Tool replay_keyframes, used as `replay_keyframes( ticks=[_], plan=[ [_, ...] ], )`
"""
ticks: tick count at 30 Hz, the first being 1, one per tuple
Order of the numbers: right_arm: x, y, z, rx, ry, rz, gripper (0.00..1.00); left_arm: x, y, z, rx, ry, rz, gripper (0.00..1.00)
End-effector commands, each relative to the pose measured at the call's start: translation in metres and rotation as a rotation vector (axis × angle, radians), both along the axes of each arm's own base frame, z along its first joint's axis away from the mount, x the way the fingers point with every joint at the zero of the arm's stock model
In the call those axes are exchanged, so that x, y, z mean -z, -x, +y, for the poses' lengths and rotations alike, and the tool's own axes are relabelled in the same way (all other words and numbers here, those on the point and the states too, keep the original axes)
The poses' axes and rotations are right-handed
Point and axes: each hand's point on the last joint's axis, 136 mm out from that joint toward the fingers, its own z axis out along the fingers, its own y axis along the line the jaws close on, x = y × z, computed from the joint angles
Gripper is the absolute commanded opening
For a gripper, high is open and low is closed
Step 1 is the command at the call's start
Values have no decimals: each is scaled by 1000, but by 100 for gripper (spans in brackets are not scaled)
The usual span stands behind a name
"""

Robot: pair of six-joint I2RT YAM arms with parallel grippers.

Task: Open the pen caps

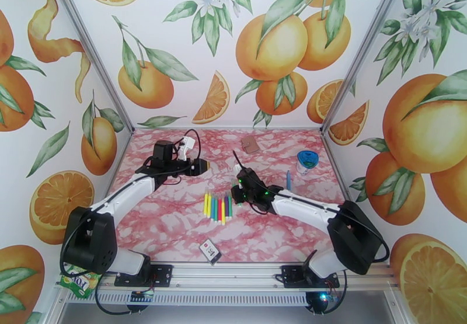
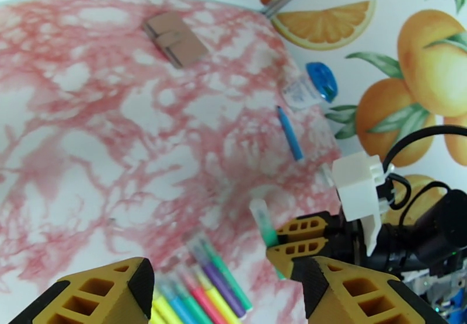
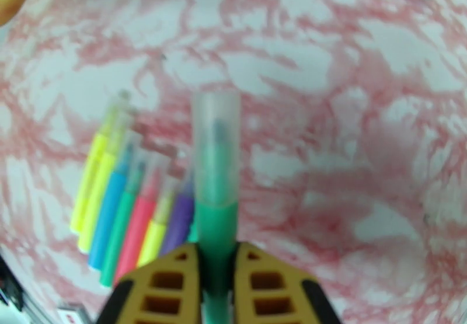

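Bottom centre of the right wrist view, the right gripper is clamped on a green marker, its clear cap jutting up-frame over the open marble table. Just left lie the other capped markers in a tight row. In the top view the left gripper hangs wide open and empty, upper left of that row. A lone blue marker lies toward the right edge beside a blue-lidded container. A card sits at the bottom edge.
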Motion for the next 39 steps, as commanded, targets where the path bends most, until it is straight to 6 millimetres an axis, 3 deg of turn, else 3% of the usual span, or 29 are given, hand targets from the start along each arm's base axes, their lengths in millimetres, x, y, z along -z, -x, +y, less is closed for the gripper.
replay_keyframes(
  ticks=[1, 10, 21, 33, 39],
  plan=[
    [-32, -8, 17, -51, -109, -107, 16, -15, 1, -22, 70, 72, -30, 72],
    [-62, -10, 33, -105, -227, -207, 17, -21, 6, -53, 160, 132, -20, 73],
    [-74, -6, 43, -160, -261, -237, 17, -16, 8, -77, 214, 149, 6, 70],
    [-76, -5, 48, -185, -267, -243, 17, -13, 8, -90, 241, 155, 16, 56],
    [-76, -5, 48, -185, -263, -247, 17, -12, 9, -93, 251, 158, 20, 40]
  ],
)
